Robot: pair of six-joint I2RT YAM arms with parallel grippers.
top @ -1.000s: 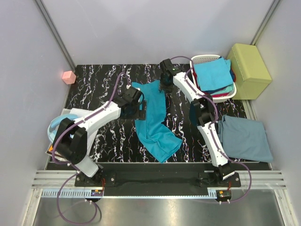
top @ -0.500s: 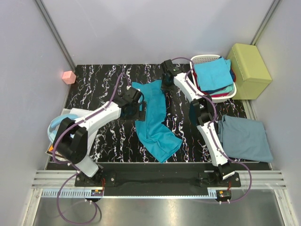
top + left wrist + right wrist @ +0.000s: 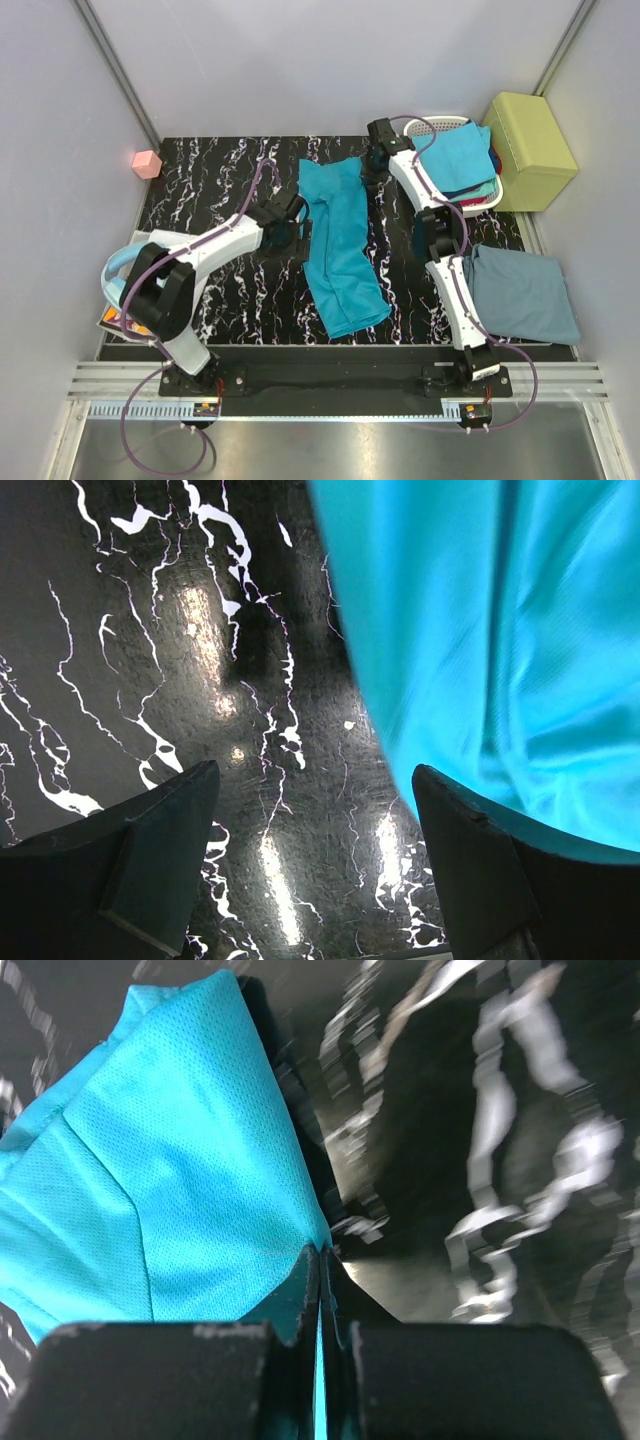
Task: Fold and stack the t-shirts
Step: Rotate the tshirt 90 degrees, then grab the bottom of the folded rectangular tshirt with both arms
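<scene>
Teal t-shirt (image 3: 340, 240) long, rumpled | right hand (image 3: 320, 1256) pinching its corner | left hand (image 3: 312, 780) spread

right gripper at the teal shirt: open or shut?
Shut. In the right wrist view the right gripper has its jaws together, with a sliver of the teal shirt pinched between them at its corner.

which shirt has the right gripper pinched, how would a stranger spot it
Start at the black marbled table. A long teal t-shirt lies stretched down its middle, its far corner pinched in the right gripper. Unlike the grey-blue shirt at the right and the shirts piled in the white basket, it is a bright narrow strip lying alone.
</scene>
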